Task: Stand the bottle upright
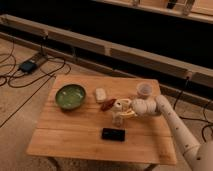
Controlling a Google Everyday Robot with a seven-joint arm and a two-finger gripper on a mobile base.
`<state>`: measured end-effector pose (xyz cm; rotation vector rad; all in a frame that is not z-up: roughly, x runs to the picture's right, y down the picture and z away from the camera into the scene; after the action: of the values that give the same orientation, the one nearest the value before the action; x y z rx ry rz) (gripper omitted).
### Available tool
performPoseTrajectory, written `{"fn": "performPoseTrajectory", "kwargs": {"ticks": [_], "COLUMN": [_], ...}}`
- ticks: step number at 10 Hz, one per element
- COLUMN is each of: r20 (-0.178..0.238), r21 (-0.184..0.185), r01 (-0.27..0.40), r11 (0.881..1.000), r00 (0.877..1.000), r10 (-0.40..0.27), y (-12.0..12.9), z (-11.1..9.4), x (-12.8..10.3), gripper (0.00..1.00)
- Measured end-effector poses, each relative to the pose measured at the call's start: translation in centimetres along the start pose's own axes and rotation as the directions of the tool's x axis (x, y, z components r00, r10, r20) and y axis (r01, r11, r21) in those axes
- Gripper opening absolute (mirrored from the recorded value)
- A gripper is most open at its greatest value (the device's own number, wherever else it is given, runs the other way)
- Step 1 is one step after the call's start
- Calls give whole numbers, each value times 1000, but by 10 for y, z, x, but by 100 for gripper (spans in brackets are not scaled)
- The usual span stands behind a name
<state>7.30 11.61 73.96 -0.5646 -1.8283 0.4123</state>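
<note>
The bottle (118, 119) is a small whitish cylinder standing on the wooden table (75, 140), just behind the black phone. It looks upright. My gripper (121, 107) reaches in from the right on a pale arm (170, 120) and sits just to the right of the bottle's top, very close to it. I cannot make out whether they touch. A reddish-brown item (107, 104) lies just to the left of the gripper.
A green bowl (70, 96) sits at the table's left. A small white block (100, 94) lies beside it, and a pale cup (144, 90) stands at the back right. The flat black phone (113, 134) lies near the front edge. Cables run across the floor on the left.
</note>
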Motion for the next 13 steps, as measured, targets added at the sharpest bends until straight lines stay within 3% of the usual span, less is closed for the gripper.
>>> {"fn": "performPoseTrajectory", "kwargs": {"ticks": [3, 7, 13], "r20": [-29, -49, -112], "r21": [-2, -4, -10], "r01": [-53, -69, -29], "r11": [999, 998, 1000], "r00": [998, 996, 993], "r10": [53, 68, 27], "y": [-3, -5, 5], "z": [1, 6, 23], "x": [11, 12, -28], "gripper": [80, 80, 80]}}
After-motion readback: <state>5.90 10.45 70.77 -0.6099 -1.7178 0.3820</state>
